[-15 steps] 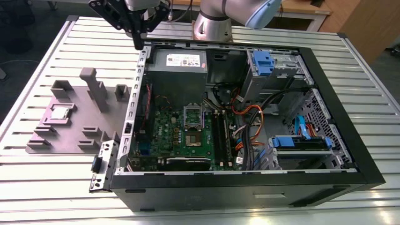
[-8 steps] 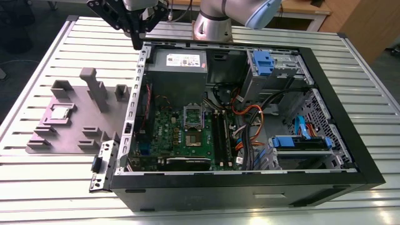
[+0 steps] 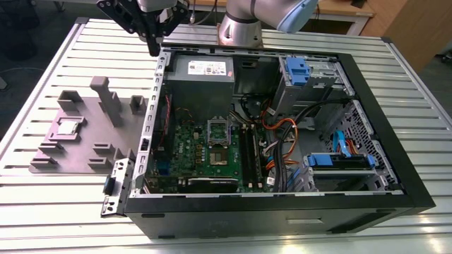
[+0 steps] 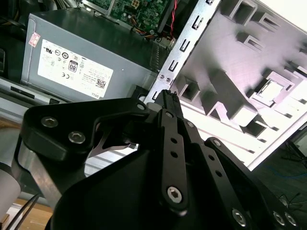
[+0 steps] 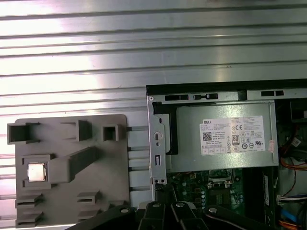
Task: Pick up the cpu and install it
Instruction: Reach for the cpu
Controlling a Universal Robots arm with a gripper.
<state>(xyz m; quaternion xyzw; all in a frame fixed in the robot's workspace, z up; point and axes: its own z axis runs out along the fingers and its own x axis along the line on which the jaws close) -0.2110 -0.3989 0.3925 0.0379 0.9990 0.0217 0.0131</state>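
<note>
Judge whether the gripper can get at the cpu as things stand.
Probably yes: the cpu lies uncovered in a recess of the grey holder; the gripper hangs by the computer case; a post stands nearby.

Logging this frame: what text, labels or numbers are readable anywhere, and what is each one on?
white label on the grey power supply box: "DELL" at the top; the dense fine print is too small to quote reliably.
pink sticker on the same box: unreadable.
cpu, sitting in the grey tray: any marking on its metal top is too small to read.
motherboard: printing blurred.
Nothing else can be quoted with confidence.
</note>
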